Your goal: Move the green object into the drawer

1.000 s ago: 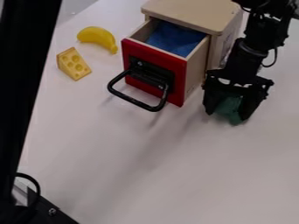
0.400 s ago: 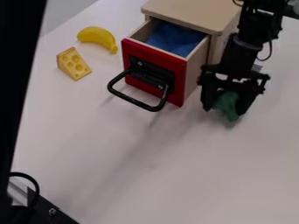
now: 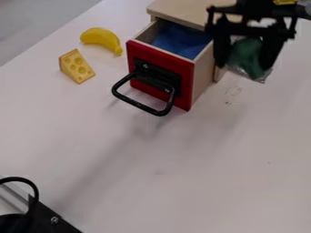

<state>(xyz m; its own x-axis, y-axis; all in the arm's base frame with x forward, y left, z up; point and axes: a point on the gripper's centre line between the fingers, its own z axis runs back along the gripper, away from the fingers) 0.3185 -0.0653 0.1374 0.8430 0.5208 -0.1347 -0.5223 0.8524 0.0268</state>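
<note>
Jaws parted around the green object (image 3: pixel 248 57), I have it pinched between my two sides, each pressed against it, so the gap is only as wide as what I grip. Its lower end pokes out below me. I hang at the upper right of the camera view, just right of the drawer (image 3: pixel 187 82), and what I carry is outside that drawer, by its right side as seen here. My black arm (image 3: pixel 252 8) comes in from the top edge.

The drawer stands pulled out of its pale wooden cabinet (image 3: pixel 188 10), its red front turned toward the lower left of the view. A black handle (image 3: pixel 137 103) juts from that front, and inside I can see a blue lining (image 3: pixel 179 41).

On the white surface (image 3: pixel 121 159), left of the drawer, a yellow banana (image 3: pixel 100 36) lies on its side, and near it, a little lower in the view, is a yellow cheese wedge (image 3: pixel 77 67) with round hollows. The two are apart. In the lower left corner are a black part (image 3: pixel 45 214) with a screw in it and a looping black cable (image 3: pixel 33 186). Grey floor (image 3: pixel 36 27) shows past the surface's edge at the upper left.
</note>
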